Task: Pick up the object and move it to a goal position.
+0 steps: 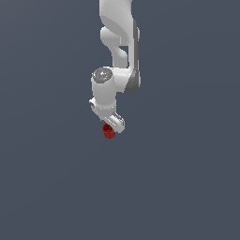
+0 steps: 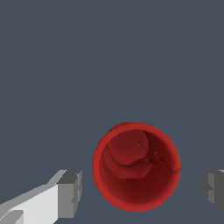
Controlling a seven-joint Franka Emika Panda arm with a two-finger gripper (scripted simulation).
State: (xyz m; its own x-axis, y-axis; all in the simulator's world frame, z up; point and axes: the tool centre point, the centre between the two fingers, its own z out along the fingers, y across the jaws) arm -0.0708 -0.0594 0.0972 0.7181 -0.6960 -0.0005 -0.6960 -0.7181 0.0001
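Observation:
The object (image 2: pixel 136 166) is a small bright red cup with a darker hollow inside, seen from straight above in the wrist view. My gripper (image 2: pixel 141 192) is open around it, and a narrow gap separates each grey finger pad (image 2: pixel 70 194) from the cup's wall. In the exterior view the object (image 1: pixel 108 132) shows just below the white gripper (image 1: pixel 112 125), whose hand partly covers it.
The white arm (image 1: pixel 119 42) comes down from the top of the exterior view. A plain dark grey-blue surface (image 1: pixel 187 178) surrounds the object on all sides.

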